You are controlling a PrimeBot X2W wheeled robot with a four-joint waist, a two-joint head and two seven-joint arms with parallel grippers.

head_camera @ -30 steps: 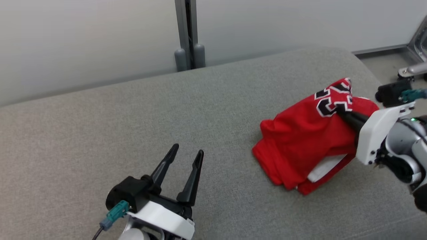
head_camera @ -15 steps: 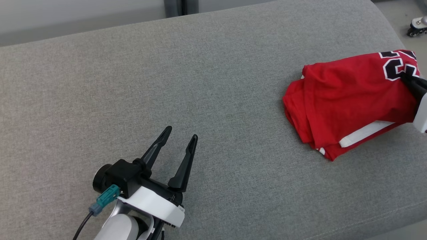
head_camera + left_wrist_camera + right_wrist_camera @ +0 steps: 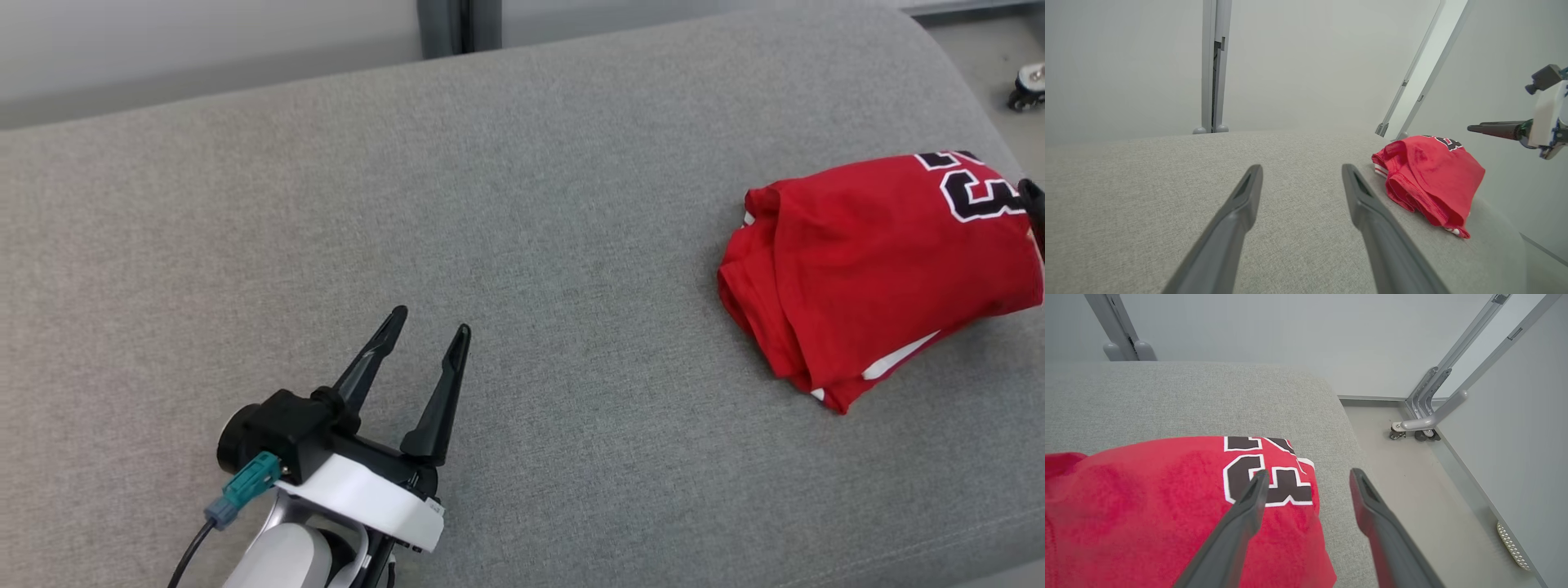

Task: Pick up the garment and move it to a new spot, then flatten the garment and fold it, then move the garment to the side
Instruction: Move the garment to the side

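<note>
The red garment (image 3: 882, 269), folded into a thick bundle with a black, white-edged number on top, lies on the grey fabric counter (image 3: 522, 204) at 3 o'clock in the head view, near the counter's rounded end. The left claw (image 3: 430, 320) sits at 7 o'clock, well apart from it, fingers spread and holding nothing. The right claw (image 3: 1309, 473) is spread and empty too; in the right wrist view one finger hangs over the number print, the other over the counter's edge. The left wrist view shows it clear above the garment, at 2 o'clock from it
</note>
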